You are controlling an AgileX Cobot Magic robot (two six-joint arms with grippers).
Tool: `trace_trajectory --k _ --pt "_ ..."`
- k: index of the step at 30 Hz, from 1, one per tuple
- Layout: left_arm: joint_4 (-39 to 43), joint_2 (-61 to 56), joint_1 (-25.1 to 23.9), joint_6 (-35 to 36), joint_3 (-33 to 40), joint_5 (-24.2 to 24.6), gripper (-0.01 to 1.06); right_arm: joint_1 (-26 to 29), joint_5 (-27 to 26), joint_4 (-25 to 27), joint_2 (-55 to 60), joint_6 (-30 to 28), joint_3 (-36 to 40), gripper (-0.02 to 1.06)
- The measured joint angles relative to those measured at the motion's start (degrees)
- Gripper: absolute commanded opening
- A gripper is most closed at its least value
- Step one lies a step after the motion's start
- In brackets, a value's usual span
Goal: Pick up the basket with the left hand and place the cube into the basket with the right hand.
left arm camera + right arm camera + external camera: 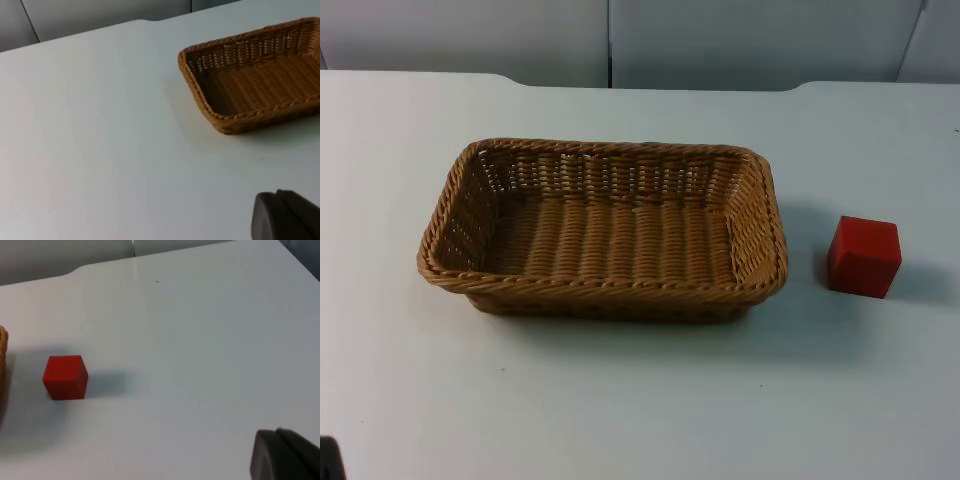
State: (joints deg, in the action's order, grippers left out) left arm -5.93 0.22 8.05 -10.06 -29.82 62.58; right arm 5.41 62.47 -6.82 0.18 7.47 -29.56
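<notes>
A tan woven rectangular basket rests flat in the middle of the white table with nothing inside it. A red cube stands on the table just to its right, a small gap apart. In the left wrist view the basket lies some way ahead of my left gripper, which hangs over bare table and holds nothing. In the right wrist view the cube sits well ahead of my right gripper, with a sliver of the basket's rim beside it. Both arms wait off the objects.
The grey partition wall closes off the back of the table. White table surface spreads around the basket and cube on every side. A small dark shape sits at the near left corner.
</notes>
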Motion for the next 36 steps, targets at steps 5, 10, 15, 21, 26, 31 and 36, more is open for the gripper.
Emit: trace_trajectory --k 5,10,15,21,26,31,36 --pt "-4.1 2.9 0.0 -0.3 -0.9 0.2 0.00 0.0 0.0 0.0 0.0 0.0 0.0 0.00" --pt "-18.2 23.9 0.0 -7.6 -7.4 0.2 0.00 0.0 0.0 0.0 0.0 0.0 0.0 0.00" --pt "-29.9 46.4 0.0 -18.5 -14.5 -0.1 0.00 0.0 0.0 0.0 0.0 0.0 0.0 0.00" --pt "-39.1 69.7 0.0 -26.9 -23.1 -0.1 0.20 0.0 0.0 0.0 0.0 0.0 0.0 0.00" --pt "-51.0 84.0 0.9 -32.4 -27.4 2.9 0.50 0.0 0.0 0.0 0.0 0.0 0.0 0.00" --pt "-51.9 92.0 3.4 -33.0 -28.3 0.7 0.63 0.0 0.0 0.0 0.0 0.0 0.0 0.00" --pt "-45.9 97.4 5.2 -28.7 -28.3 -8.1 0.63 0.0 0.0 -0.1 0.0 0.0 0.0 0.00"
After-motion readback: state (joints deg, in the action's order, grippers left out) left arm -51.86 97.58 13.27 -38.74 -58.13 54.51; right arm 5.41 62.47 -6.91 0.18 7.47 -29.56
